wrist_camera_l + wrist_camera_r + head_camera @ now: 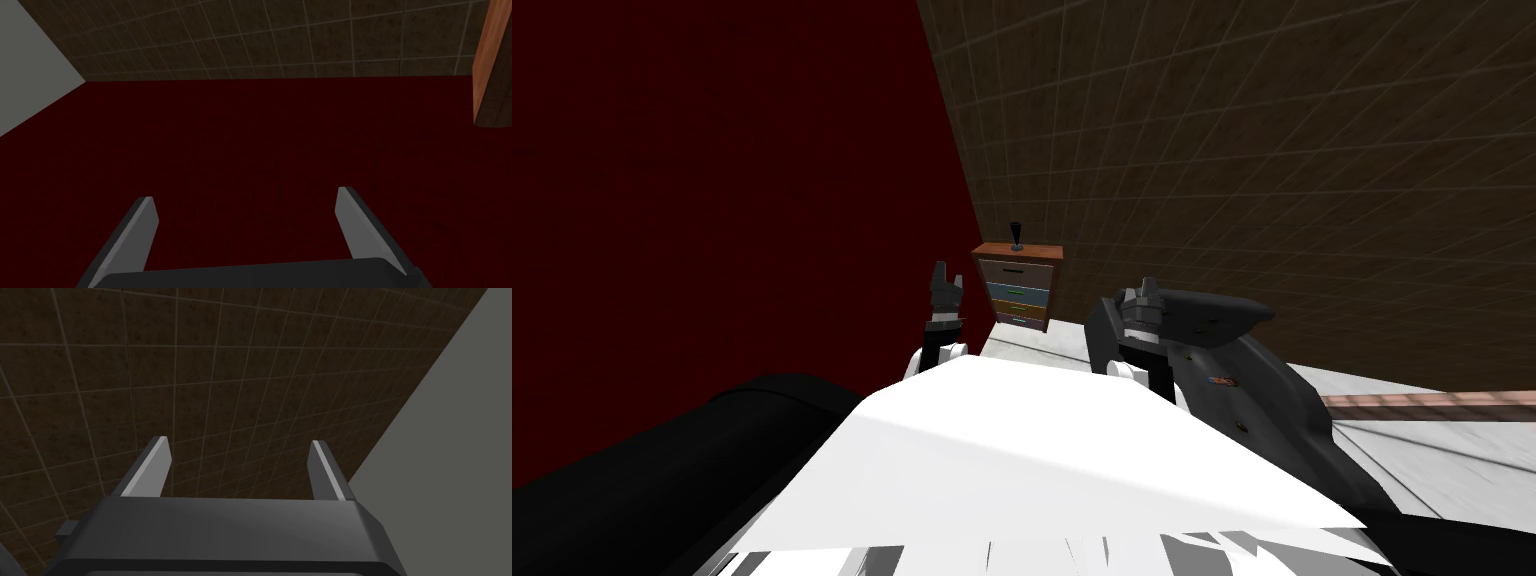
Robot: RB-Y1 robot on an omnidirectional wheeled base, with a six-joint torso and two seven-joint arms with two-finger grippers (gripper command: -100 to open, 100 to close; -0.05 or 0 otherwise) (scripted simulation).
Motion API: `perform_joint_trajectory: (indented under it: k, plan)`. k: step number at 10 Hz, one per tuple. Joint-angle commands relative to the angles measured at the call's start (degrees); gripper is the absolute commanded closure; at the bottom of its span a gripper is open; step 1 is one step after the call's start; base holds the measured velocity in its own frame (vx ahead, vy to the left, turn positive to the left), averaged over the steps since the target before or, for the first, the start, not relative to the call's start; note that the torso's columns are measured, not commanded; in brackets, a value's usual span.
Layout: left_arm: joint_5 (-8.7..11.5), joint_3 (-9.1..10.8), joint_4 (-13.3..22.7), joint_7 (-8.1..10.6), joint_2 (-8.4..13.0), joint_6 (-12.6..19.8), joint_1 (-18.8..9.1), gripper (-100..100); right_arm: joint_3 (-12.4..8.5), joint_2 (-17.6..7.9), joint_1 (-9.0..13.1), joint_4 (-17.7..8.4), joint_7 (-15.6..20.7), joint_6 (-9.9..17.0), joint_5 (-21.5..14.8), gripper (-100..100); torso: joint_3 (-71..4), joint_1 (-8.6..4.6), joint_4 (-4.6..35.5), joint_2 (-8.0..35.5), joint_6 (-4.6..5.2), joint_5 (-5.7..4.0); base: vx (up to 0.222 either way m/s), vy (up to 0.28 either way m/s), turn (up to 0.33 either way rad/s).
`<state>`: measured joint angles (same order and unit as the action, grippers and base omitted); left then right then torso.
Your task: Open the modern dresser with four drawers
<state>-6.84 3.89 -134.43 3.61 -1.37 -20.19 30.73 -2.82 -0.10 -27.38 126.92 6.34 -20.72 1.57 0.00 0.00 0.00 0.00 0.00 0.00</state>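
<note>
The dresser (pixel 1019 287) is a small brown wooden chest with four drawer fronts in grey, blue, tan and brown, standing far ahead in the corner where the dark red wall meets the brown tiled wall. All its drawers look closed. My left gripper (pixel 945 281) is raised to the left of it and well short of it, open, with nothing between its fingers (pixel 144 226). A brown wooden edge of the dresser (pixel 490 65) shows off to the side of that gripper. My right gripper (pixel 1145 293) is raised to the dresser's right, open (pixel 240 469) and empty.
A small dark upright object (pixel 1017 236) stands on the dresser's top. The dark red wall (pixel 732 200) runs along my left and the brown tiled wall (pixel 1292 180) along the right. A large dark grey angular object (pixel 1252 390) lies close on my right over pale floor (pixel 1432 440).
</note>
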Motion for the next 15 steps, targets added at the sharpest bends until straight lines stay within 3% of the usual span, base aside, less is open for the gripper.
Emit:
perform_joint_trajectory:
  k: [1, 9, 10, 12, 15]
  plan:
    - [0.0, 0.00, 0.0, 0.00, 0.0, 0.0, 0.0, 0, 0.0, 0.0, 0.0, 0.0, 0.0, 0.0, 0.0, 0, -4.7, 0.00, 2.3, 2.3, 0.00, 0.00, 0.000, 0.000, 0.000]
    - [0.0, 0.00, 0.0, 0.00, 0.0, 0.0, 0.0, 0, 0.0, 0.0, 0.0, 0.0, 0.0, 0.0, 0.0, 0, -70.7, 0.00, 35.4, 35.4, 0.00, 0.00, 0.000, 0.000, 0.000]
    - [0.0, -0.08, 0.0, 0.02, 2.5, 0.4, -0.1, -100, 0.0, 0.0, 0.0, 0.0, 0.0, 0.0, 0.0, 0, -79.2, 0.00, 39.6, 39.6, 0.00, 0.00, 0.023, 0.000, -0.022]
    - [-0.1, -0.27, 0.2, 0.06, 5.5, 1.4, -0.2, -100, 0.0, 0.0, 0.0, 0.0, 0.0, 0.0, 0.0, 0, -84.3, -0.01, 42.0, 42.0, 0.00, 0.00, 0.044, -0.010, -0.036]
    - [-0.4, -0.82, 0.5, 0.18, 9.0, 4.1, -0.6, -100, 0.0, 0.0, 0.0, 0.0, 0.0, 0.0, 0.0, 0, -84.6, 0.01, 42.3, 42.2, 0.00, 0.00, 0.082, -0.005, -0.060]
